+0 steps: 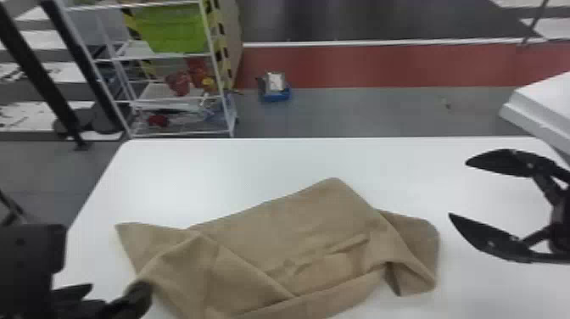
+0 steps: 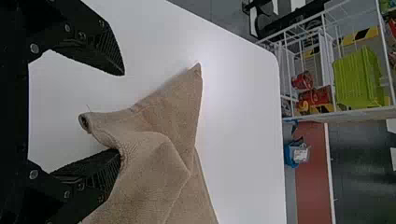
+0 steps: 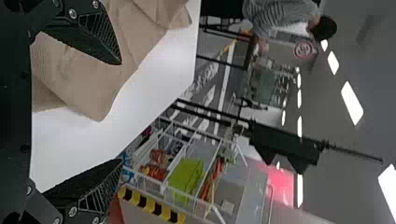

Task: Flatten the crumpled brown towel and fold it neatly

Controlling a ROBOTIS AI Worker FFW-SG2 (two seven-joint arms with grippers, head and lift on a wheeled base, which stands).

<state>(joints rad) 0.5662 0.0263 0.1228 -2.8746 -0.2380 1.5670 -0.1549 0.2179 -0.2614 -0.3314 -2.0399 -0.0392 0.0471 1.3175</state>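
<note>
"Where is the brown towel [image 1: 288, 220] lying, in the head view?"

"It's lying on the white table [image 1: 254, 165], all bent and lumpy. Its long way is running from side to side, with a bit of a slant."

"Which gripper is sitting closer?"

"The left gripper [image 1: 117, 289] is. It's sitting right at the towel's left part, on the side near the robot. The right gripper [image 1: 458, 188] is hanging past the other end, a bit apart, so the towel is lying to its left and nearer the robot."

"What's the left wrist view showing?"

"The left gripper is holding its fingers wide. A small rolled end [image 2: 85, 122] of towel is poking in between them, and one finger [image 2: 100, 175] is touching the cloth, maybe tucking under it. It isn't pinching anything."

"And the pointy corner [image 2: 197, 72]?"

"That's lying out past the fingertips, flat on the table."

"How about the right wrist view?"

"The right gripper is spreading its fingers too, and it's gripping nothing. I'm seeing the towel beyond them."

"So what is the next move needing?"

"I'm guessing the left one is needing just a squeeze on that rolled end. The right one is needing to go left and down to the towel's right end before any pulling flat."
</note>
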